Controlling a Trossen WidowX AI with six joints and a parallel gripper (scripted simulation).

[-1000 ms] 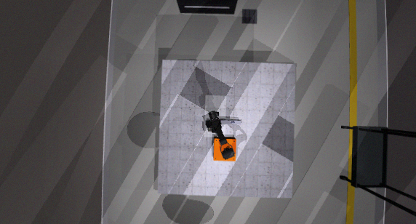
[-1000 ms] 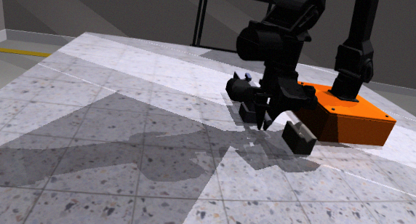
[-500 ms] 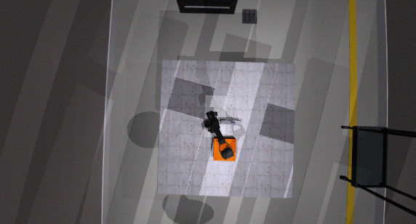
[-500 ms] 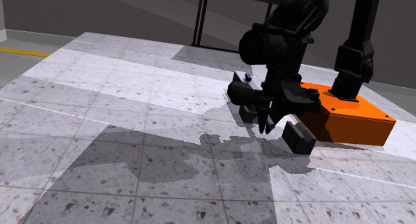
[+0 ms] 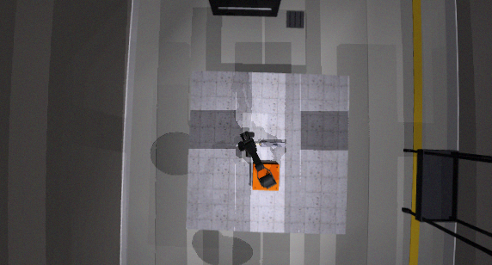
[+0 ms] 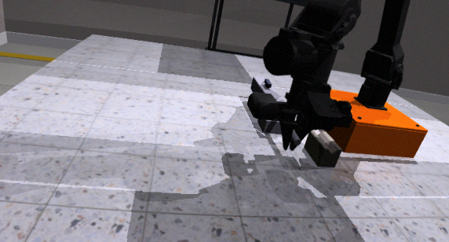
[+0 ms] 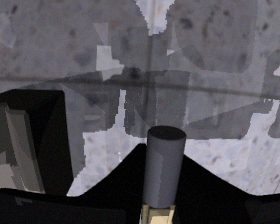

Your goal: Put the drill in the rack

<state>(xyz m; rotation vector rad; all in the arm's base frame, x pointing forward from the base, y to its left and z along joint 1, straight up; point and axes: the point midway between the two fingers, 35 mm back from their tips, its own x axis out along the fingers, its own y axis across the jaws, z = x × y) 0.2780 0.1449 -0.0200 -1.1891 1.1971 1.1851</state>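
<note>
Gripper [image 5: 246,138] [image 6: 290,147] [image 7: 153,151]: pinched grey rod, presumably drill [image 6: 296,139] [image 7: 165,167] | Place: right of centre, exterior view; lower centre, wrist view | Freeing: apparently done; full withdrawal unclear | Left: racking

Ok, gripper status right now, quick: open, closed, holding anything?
Gripper: closed on a grey cylinder with a tan part at its near end; whether that is the key or part of the drill, I cannot tell.

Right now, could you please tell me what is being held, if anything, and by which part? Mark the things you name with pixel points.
A gray cylinder [image 6: 296,138] [image 7: 164,167] is held in the pincer [image 6: 290,146] [image 7: 153,151], apparently by its gray length; the exact contact is hidden.
</note>
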